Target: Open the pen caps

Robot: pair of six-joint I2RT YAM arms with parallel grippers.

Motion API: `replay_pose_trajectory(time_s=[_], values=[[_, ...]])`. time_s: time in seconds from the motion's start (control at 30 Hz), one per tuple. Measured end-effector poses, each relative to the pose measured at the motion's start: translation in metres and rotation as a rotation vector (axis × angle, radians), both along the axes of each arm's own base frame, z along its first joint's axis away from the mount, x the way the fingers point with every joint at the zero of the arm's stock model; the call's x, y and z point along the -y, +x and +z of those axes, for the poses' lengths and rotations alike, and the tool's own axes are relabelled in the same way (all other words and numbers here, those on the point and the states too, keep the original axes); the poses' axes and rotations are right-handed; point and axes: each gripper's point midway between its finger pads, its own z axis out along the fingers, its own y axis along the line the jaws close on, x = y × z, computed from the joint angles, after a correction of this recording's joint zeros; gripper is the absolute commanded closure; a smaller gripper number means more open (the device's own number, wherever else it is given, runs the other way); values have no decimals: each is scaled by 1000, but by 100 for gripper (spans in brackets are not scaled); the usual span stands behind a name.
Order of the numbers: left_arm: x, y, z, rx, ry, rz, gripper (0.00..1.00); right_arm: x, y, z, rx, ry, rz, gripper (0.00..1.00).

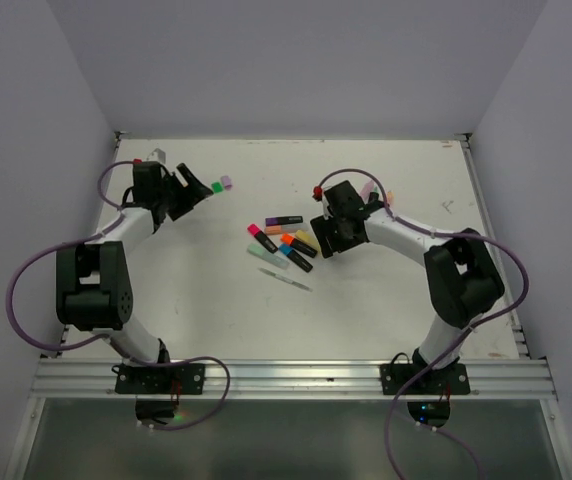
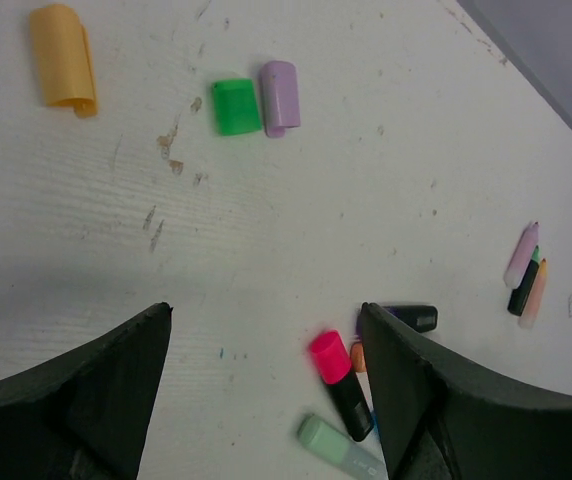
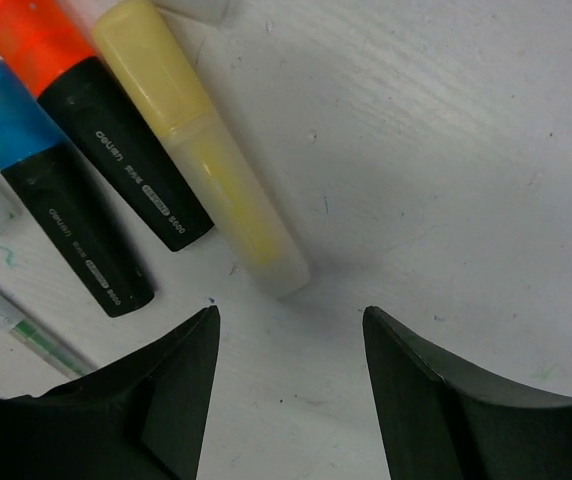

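Jaws on your left gripper (image 2: 266,312) stand apart, with nothing held between them. Well ahead of it, the loose green cap (image 2: 236,107) and purple cap (image 2: 279,97) lie side by side, and a pale orange cap (image 2: 63,58) lies farther left. Beside its right finger (image 2: 416,390), a pink cap (image 2: 329,357) sits on a black barrel (image 2: 351,405). Your right gripper (image 3: 291,318) is spread too and grasps nothing. Just ahead of its gap lies the pale end of the yellow highlighter (image 3: 206,150). Left of that, the orange cap (image 3: 28,40) and blue cap (image 3: 6,120) sit on black barrels (image 3: 126,150).
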Motion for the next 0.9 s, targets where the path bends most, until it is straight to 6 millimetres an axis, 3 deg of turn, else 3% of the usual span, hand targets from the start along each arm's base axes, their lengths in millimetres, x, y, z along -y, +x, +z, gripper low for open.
replay_pose_trajectory(time_s=[0.2, 0.4, 0.57, 0.77, 0.9], values=[[8, 2, 29, 85, -8, -27, 21, 7, -2, -34, -63, -71, 19, 37], [12, 1, 31, 93, -24, -47, 21, -1, 16, -36, -43, -78, 65, 38], [14, 1, 33, 98, -30, -56, 21, -5, 23, -36, -39, -69, 97, 46], [15, 1, 33, 99, -34, -62, 21, -6, 24, -36, -36, -56, 134, 70], [16, 0, 32, 98, -38, -67, 21, -7, 24, -35, -36, -43, 156, 96]])
